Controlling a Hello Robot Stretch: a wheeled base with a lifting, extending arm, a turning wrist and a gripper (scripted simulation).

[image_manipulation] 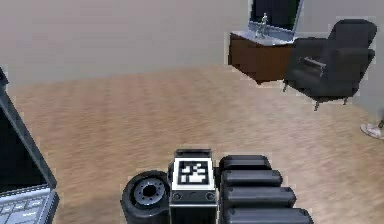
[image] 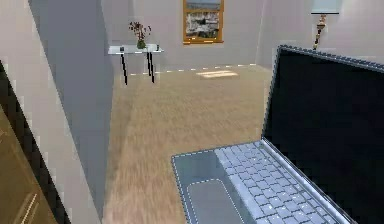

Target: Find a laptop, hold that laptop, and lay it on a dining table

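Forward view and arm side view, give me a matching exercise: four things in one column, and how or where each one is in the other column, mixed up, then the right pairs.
Things
1 laptop
2 armchair
3 window
4 side table

Descriptions
A in a gold frame
B black, beside a brown cabinet
C lid up, dark screen, at the forward view's lower right
D thin dark legs, a plant on top

Pairs: 1-C, 2-B, 3-A, 4-D
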